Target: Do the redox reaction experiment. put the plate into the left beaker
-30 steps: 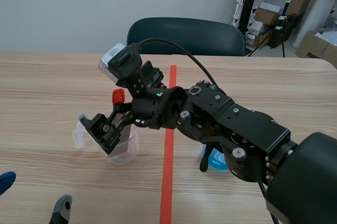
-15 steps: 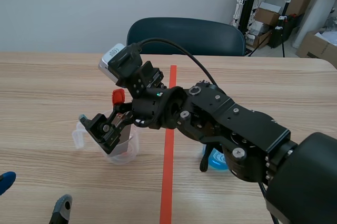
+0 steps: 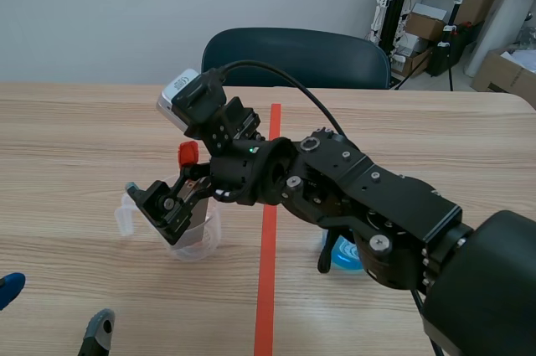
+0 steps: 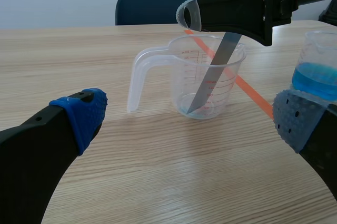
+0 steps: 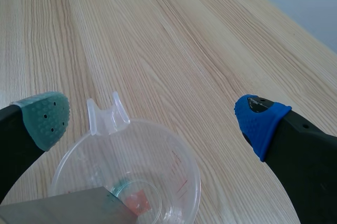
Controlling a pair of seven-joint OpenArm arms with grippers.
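Two beakers stand on the table [image 3: 75,138]. The clear beaker [image 4: 181,76], left of centre in the scene view, holds one grey plate [image 4: 210,76]. The plate leans tilted inside, with its lower end on the bottom. The second beaker [image 4: 318,60], below and right of centre, holds blue liquid [image 4: 316,79]. The right gripper [image 5: 152,118] hangs over the clear beaker with fingers spread wide, gripping nothing. I cannot tell if the plate's upper end touches it. The left gripper [image 4: 189,118], in the scene's lower left corner, is also wide apart and holds nothing.

The right arm [image 3: 368,197] extends past the middle, the right gripper [image 3: 161,208] wide open, seemingly angled downward; the left gripper [image 3: 50,310] sits low, fingers apart.
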